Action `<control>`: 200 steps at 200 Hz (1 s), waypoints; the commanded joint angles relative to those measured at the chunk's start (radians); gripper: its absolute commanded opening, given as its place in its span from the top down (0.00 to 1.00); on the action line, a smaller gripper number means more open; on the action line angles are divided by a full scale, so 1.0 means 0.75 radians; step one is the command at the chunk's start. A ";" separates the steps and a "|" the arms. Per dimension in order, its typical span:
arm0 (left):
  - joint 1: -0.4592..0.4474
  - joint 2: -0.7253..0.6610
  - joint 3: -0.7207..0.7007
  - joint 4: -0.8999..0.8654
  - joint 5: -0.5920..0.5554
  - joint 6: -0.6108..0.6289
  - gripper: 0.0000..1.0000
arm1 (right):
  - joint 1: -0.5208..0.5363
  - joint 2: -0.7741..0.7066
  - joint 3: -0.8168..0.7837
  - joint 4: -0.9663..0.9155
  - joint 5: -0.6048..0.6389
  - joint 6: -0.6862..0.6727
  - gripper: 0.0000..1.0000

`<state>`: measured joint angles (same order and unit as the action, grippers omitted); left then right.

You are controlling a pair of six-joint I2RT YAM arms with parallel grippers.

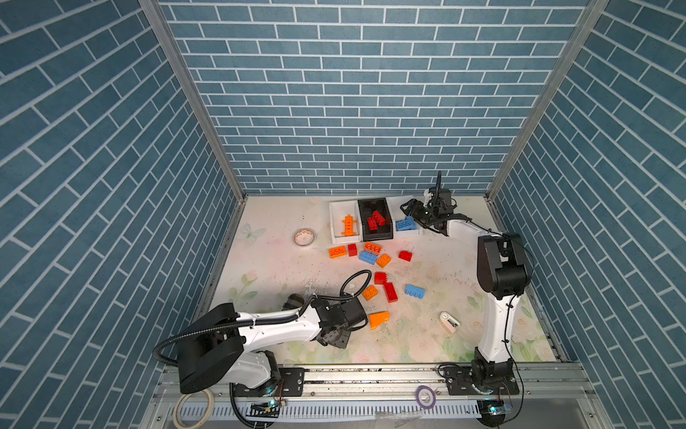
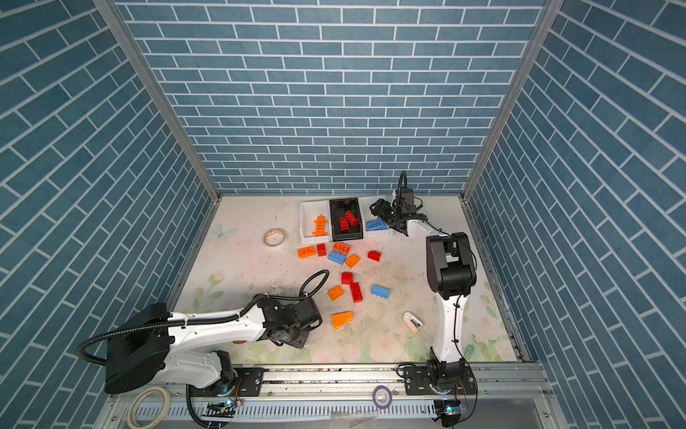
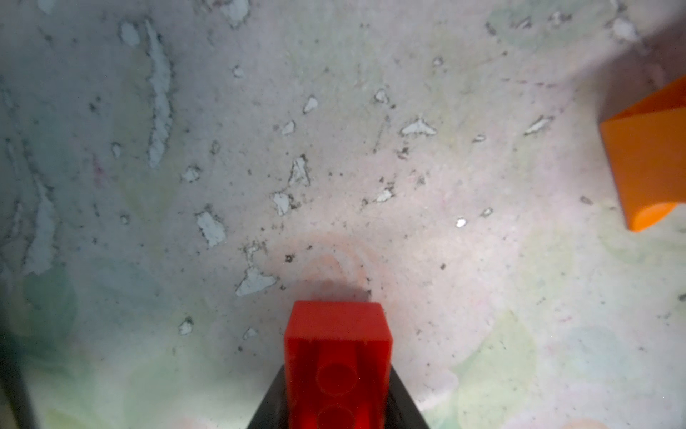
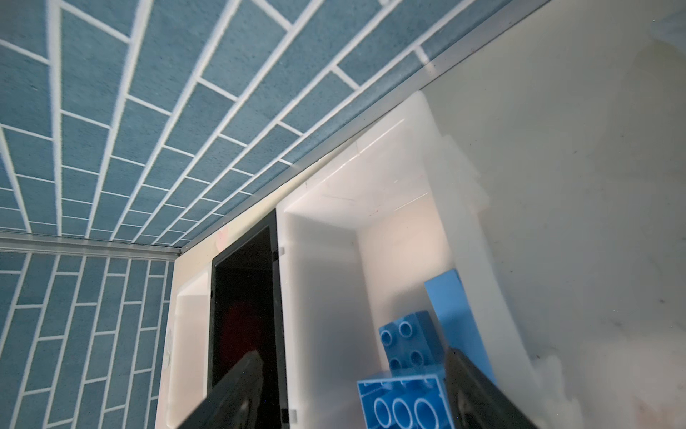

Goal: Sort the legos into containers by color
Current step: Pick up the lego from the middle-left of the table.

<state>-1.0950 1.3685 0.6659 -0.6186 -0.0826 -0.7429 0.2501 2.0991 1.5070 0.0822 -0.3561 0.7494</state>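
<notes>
- In both top views, three containers stood in a row at the far edge of the bench [image 1: 274, 271]. A white bin [image 1: 336, 213] held a spiky orange piece [image 1: 349, 225], and a black bin [image 1: 378, 234] held red bricks [image 1: 375, 220]. A second white bin [image 1: 408, 234] held blue bricks [image 1: 405, 224].
- The right arm [image 1: 497, 267] reached over that second white bin. The left arm [image 1: 282, 327] lay low over the near bench, its wrist hiding the fingers.
- Six loose legos [image 2: 352, 260] in orange, red and blue lay just in front of the bins, and four more legos [image 2: 356, 292] lay nearer the middle. An orange sloped brick [image 2: 342, 320] lay just beside the left wrist.
- In the left wrist view, the left fingers [image 3: 273, 412] were clamped on a held red brick [image 3: 337, 345], one finger on each side. The orange sloped brick sat well apart from it.
- In the right wrist view, the right fingers [image 4: 237, 393] were spread wide over the second white bin and gripped nothing. The lowest blue brick [image 4: 404, 405] showed between them, clear of one finger. Whether it touched the other finger could not be told. The black bin stood directly alongside.
</notes>
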 commanded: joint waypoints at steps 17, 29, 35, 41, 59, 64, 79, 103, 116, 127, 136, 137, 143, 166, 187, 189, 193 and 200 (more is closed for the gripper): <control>0.051 -0.074 -0.048 0.068 0.015 0.000 0.76 | 0.026 -0.141 -0.063 0.008 0.030 -0.098 0.22; 0.076 -0.104 -0.053 0.098 0.033 0.014 0.76 | 0.030 -0.171 -0.098 0.015 0.037 -0.120 0.22; 0.093 -0.119 -0.054 0.110 0.040 0.021 0.76 | 0.032 -0.188 -0.117 0.020 0.042 -0.130 0.22; 0.108 -0.134 -0.057 0.123 0.047 0.029 0.76 | 0.032 -0.208 -0.140 0.026 0.045 -0.140 0.23; 0.166 -0.176 -0.060 0.170 0.077 0.060 0.76 | 0.045 -0.271 -0.216 0.056 0.053 -0.174 0.22; 0.183 -0.186 -0.058 0.182 0.086 0.069 0.76 | 0.050 -0.289 -0.240 0.063 0.057 -0.186 0.23; 0.235 -0.208 -0.045 0.224 0.115 0.103 0.77 | 0.064 -0.344 -0.299 0.072 0.074 -0.227 0.23; 0.314 -0.233 -0.016 0.310 0.174 0.154 0.77 | 0.090 -0.433 -0.394 0.085 0.101 -0.304 0.23; 0.357 -0.239 0.002 0.364 0.212 0.175 0.77 | 0.106 -0.481 -0.441 0.085 0.118 -0.349 0.23; 0.386 -0.238 0.022 0.410 0.238 0.191 0.77 | 0.118 -0.521 -0.479 0.077 0.133 -0.387 0.23; 0.405 -0.233 0.041 0.450 0.260 0.203 0.77 | 0.127 -0.553 -0.500 0.054 0.129 -0.418 0.23; 0.408 -0.232 0.042 0.454 0.263 0.204 0.77 | 0.128 -0.556 -0.502 0.051 0.129 -0.421 0.23; 0.422 -0.228 0.051 0.482 0.282 0.212 0.77 | 0.134 -0.575 -0.513 0.030 0.129 -0.440 0.23; 0.464 -0.194 0.093 0.579 0.336 0.231 0.77 | 0.174 -0.656 -0.582 -0.005 0.152 -0.515 0.23; 0.501 -0.145 0.122 0.686 0.398 0.240 0.77 | 0.225 -0.739 -0.656 -0.035 0.202 -0.572 0.23; 0.504 -0.139 0.129 0.694 0.404 0.243 0.77 | 0.230 -0.747 -0.665 -0.036 0.204 -0.576 0.23; 0.511 -0.125 0.140 0.708 0.416 0.245 0.77 | 0.237 -0.764 -0.682 -0.039 0.208 -0.580 0.23; 0.523 -0.098 0.164 0.730 0.434 0.253 0.77 | 0.249 -0.795 -0.715 -0.042 0.212 -0.587 0.23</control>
<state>-0.7334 1.2430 0.7368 -0.1822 0.1757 -0.5846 0.4042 1.5791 1.0267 0.0853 -0.2401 0.3969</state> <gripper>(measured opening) 0.352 0.769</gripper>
